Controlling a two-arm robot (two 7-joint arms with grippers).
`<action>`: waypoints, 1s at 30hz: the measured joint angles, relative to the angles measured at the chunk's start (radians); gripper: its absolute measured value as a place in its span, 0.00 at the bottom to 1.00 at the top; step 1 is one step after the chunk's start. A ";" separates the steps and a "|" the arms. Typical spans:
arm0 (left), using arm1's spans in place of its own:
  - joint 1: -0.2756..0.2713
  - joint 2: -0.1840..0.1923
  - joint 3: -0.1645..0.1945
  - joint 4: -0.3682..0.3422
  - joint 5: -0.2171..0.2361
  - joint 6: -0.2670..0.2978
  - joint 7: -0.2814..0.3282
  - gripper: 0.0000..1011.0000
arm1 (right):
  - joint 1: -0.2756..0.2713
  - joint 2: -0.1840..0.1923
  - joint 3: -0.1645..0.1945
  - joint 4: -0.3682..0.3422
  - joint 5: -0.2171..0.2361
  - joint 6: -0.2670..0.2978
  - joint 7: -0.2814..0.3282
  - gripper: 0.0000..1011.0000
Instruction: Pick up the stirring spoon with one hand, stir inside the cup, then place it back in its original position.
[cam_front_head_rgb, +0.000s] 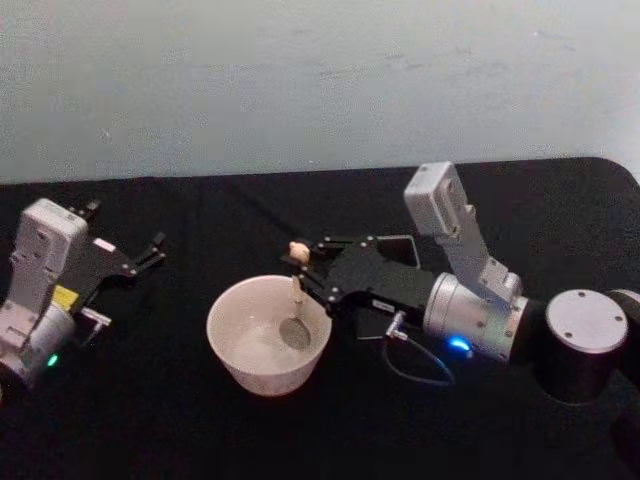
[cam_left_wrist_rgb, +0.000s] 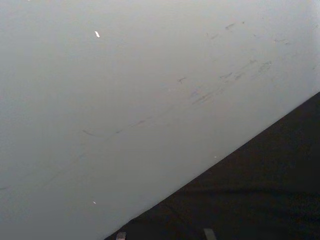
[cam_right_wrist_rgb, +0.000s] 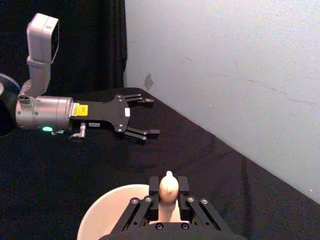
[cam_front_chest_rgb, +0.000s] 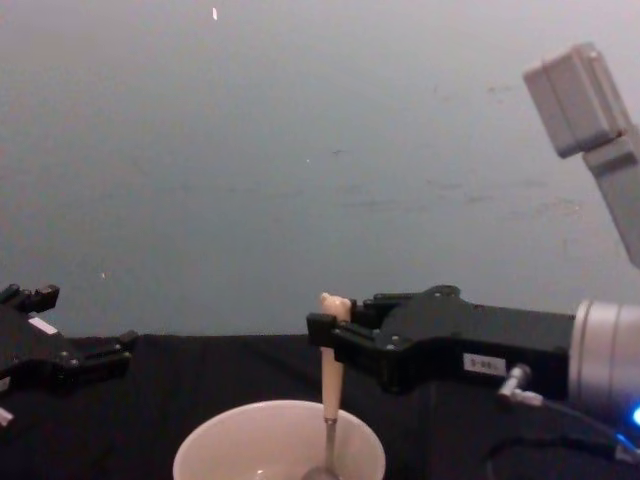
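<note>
Right gripper (cam_front_head_rgb: 298, 272) clamps beige handle of slim stirring spoon (cam_front_chest_rgb: 330, 380), upright, shiny round bowl inside smooth white cup (cam_front_head_rgb: 262, 376); left gripper (cam_front_head_rgb: 125, 228) splayed wide, left of cup.

One cup (cam_front_head_rgb: 265, 375) and one stirring spoon (cam_front_head_rgb: 296, 300) are counted on one black table (cam_front_head_rgb: 150, 420). Two grippers are seen: the left gripper (cam_front_head_rgb: 125, 224) and the right gripper (cam_front_head_rgb: 298, 272). One dark square holder (cam_front_head_rgb: 405, 250) is made out.
</note>
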 joint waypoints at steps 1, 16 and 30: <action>0.000 0.000 0.000 0.000 0.000 0.000 0.000 0.99 | -0.004 0.004 0.002 -0.005 0.002 0.002 0.001 0.21; 0.000 0.000 0.000 0.000 0.000 0.000 0.000 0.99 | -0.056 0.057 0.006 -0.076 0.041 0.018 0.031 0.21; 0.000 0.000 0.000 0.000 0.000 0.000 0.000 0.99 | -0.044 0.038 -0.036 -0.092 0.056 0.014 0.049 0.21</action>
